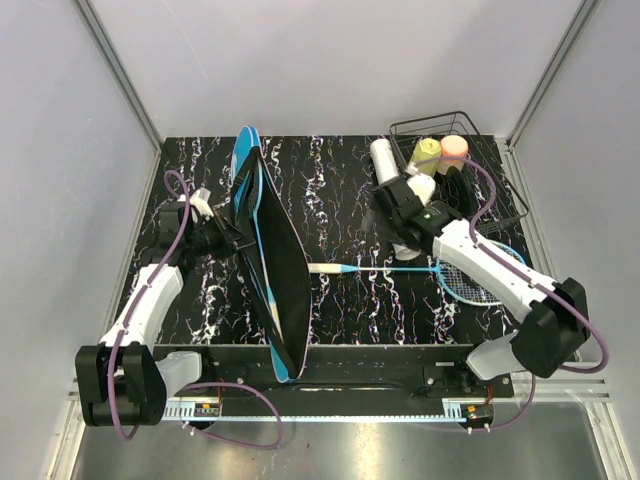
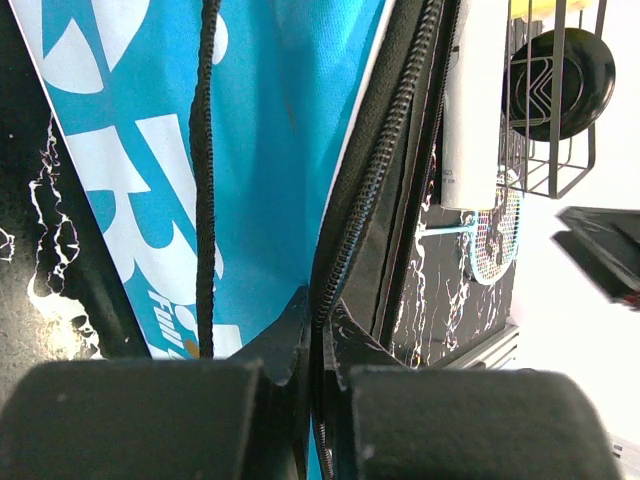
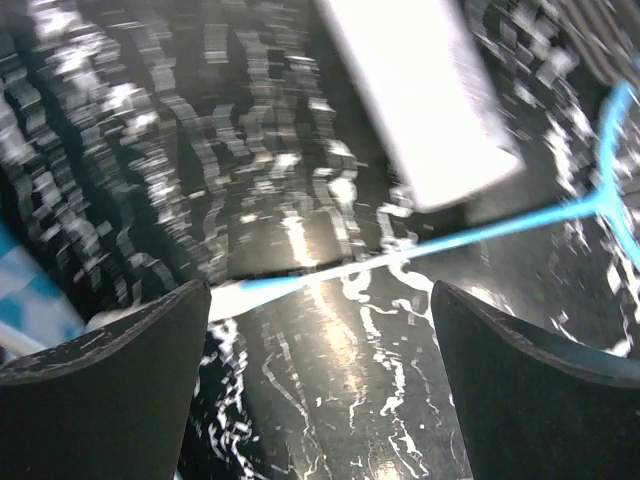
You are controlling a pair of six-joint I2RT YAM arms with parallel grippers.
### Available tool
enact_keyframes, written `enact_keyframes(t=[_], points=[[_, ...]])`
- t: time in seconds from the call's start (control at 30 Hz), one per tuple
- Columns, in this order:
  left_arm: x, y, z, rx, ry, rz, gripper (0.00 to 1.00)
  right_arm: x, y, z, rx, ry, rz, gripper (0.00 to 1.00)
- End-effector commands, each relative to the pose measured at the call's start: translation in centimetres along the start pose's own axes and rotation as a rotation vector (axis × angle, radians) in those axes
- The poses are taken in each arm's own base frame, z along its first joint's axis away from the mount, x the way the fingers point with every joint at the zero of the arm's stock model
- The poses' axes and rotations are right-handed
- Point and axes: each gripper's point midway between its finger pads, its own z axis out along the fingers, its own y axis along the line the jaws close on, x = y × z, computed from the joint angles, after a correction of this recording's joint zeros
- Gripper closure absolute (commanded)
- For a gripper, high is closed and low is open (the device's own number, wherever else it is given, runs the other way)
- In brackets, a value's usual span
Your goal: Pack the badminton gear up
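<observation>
Black marble-patterned tabletop with white veins sits in a booth of pale grey walls framed by aluminium posts. On its left side the left gripper is pressed together on the zippered edge of the blue cover, which stands on its long edge and runs diagonally from the back toward the near edge. Across the table the right gripper hangs with its fingers spread wide and nothing between them. It is above the blue shaft of a racket lying flat at mid-table, white handle toward the cover, head at the right. Just beyond lies the white tube, beside the black wire basket in the far right corner, which holds a yellow bottle and a pink bottle.
</observation>
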Motion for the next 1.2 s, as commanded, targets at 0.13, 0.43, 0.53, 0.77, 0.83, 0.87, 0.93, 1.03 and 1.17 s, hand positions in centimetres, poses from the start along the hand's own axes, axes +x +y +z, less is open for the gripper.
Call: enact_keyframes(t=[0.13, 0.43, 0.53, 0.77, 0.83, 0.87, 0.93, 1.03, 1.17], points=[[-2.5, -2.6, -0.4, 0.089, -0.059, 0.049, 1.00, 4.4, -5.9, 3.4, 0.314, 0.150, 0.478, 0.02], [-2.5, -2.4, -0.5, 0.073, -0.059, 0.061, 1.00, 7.2, -8.2, 7.2, 0.538, 0.255, 0.568, 0.19], [-2.5, -2.3, -0.5, 0.070, -0.057, 0.065, 1.00, 7.8, -8.0, 8.1, 0.558, 0.281, 0.566, 0.24], [-2.5, -2.1, -0.3, 0.077, -0.041, 0.053, 1.00, 9.2, -8.8, 9.0, 0.618, 0.287, 0.595, 0.33], [-2.6, -2.2, -0.3, 0.080, -0.041, 0.054, 1.00, 9.6, -9.0, 9.3, 0.631, 0.292, 0.597, 0.37], [-2.5, -2.1, -0.2, 0.084, -0.035, 0.049, 1.00, 9.7, -9.1, 9.5, 0.638, 0.290, 0.596, 0.39], [-2.7, -2.1, -0.2, 0.086, -0.036, 0.043, 1.00, 10.0, -9.4, 9.9, 0.654, 0.287, 0.597, 0.41], [-2.5, -2.0, -0.1, 0.094, -0.026, 0.033, 1.00, 10.2, -9.5, 10.1, 0.666, 0.282, 0.601, 0.42], [-2.5, -1.8, -0.1, 0.095, -0.025, 0.023, 1.00, 10.5, -10.2, 10.1, 0.689, 0.272, 0.608, 0.47]])
